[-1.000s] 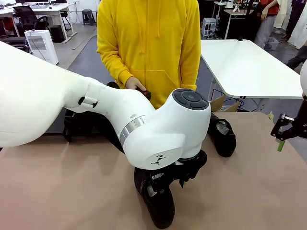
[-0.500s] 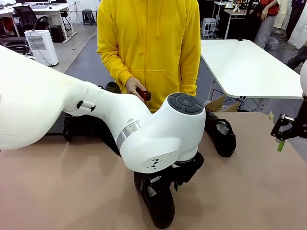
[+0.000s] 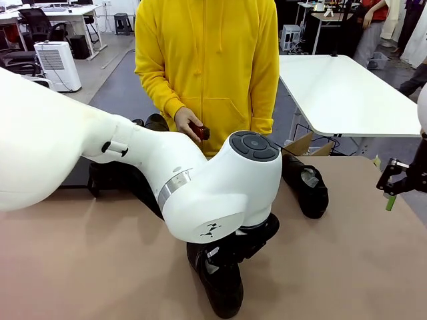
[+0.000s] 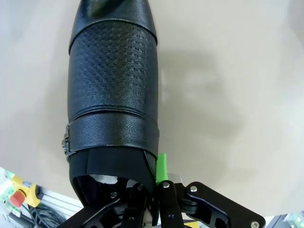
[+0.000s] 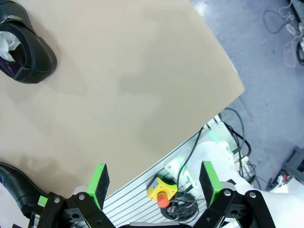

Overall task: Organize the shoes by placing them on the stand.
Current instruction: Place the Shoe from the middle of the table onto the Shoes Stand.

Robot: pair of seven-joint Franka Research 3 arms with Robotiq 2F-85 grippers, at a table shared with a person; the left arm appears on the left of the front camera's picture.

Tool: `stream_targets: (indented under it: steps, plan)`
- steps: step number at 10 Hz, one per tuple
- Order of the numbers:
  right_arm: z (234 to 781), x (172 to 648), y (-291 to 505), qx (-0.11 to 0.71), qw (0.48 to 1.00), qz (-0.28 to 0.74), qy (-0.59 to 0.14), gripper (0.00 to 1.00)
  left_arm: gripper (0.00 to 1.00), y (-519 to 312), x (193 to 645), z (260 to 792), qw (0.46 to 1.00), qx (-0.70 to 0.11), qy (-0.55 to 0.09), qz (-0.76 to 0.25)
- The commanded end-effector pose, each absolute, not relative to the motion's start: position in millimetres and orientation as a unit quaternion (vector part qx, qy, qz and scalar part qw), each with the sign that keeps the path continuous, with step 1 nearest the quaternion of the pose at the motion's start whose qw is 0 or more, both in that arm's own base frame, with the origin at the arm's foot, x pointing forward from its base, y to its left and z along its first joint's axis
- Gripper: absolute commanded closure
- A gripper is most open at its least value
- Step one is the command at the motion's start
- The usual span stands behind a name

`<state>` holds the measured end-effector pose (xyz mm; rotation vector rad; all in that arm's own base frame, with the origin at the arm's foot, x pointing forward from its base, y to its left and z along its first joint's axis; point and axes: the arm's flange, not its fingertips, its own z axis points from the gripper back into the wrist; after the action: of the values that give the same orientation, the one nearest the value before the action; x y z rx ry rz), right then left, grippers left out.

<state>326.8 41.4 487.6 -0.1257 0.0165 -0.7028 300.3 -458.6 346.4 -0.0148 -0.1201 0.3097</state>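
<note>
My left pincer (image 4: 154,175) is shut tight on the back rim of the near shoe (image 4: 111,95). One finger is inside the shoe. The other finger, with its green pad (image 4: 162,164), presses on the outside. This shoe lies on the brown table (image 3: 347,267), near the middle and close to my side, with its toe pointing at me. It is black. The top has a bumpy pattern of tiny dots, and the toe is smooth and shiny. A wide strap goes across it, with a small silver buckle (image 4: 66,141) on one side. White paper (image 4: 102,178) peeks out of the opening.

A second shoe (image 3: 308,189) lies farther away and to the right, just in front of the person (image 3: 207,60) in the yellow hoodie. It is black and shiny too, with white paper inside. The person's hand (image 3: 187,120) holds a small dark red thing (image 3: 200,131).

My right pincer (image 5: 154,183) hangs over the right side of the table. Its jaws are wide apart and it holds nothing.

I see black shapes (image 3: 107,175) at the far left behind my left arm (image 3: 133,167). I cannot tell if they are the stand or more shoes.
</note>
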Motion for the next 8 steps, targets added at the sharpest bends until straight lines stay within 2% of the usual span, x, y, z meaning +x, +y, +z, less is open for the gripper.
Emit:
stream_targets:
  steps: [1,2,3,5,8]
  plan:
    - [488.6,328.8,39.7,-0.058,0.938,-0.343,0.002,0.00,1.00,-444.6,294.7,342.6,0.988,-0.006,-0.034,0.153]
    - [488.6,328.8,39.7,-0.058,0.938,-0.343,0.002,0.00,1.00,-442.2,288.9,358.3,0.989,-0.030,0.015,0.141]
    - [488.6,328.8,39.7,-0.058,0.938,-0.343,0.002,0.00,1.00,-437.7,283.8,394.2,0.988,-0.071,0.027,0.133]
    - [488.6,328.8,39.7,-0.058,0.938,-0.343,0.002,0.00,1.00,-418.7,279.4,456.5,0.991,-0.093,-0.020,0.089]
    - [488.6,328.8,39.7,-0.058,0.938,-0.343,0.002,0.00,1.00,-378.2,277.8,507.7,0.994,-0.060,-0.094,0.018]
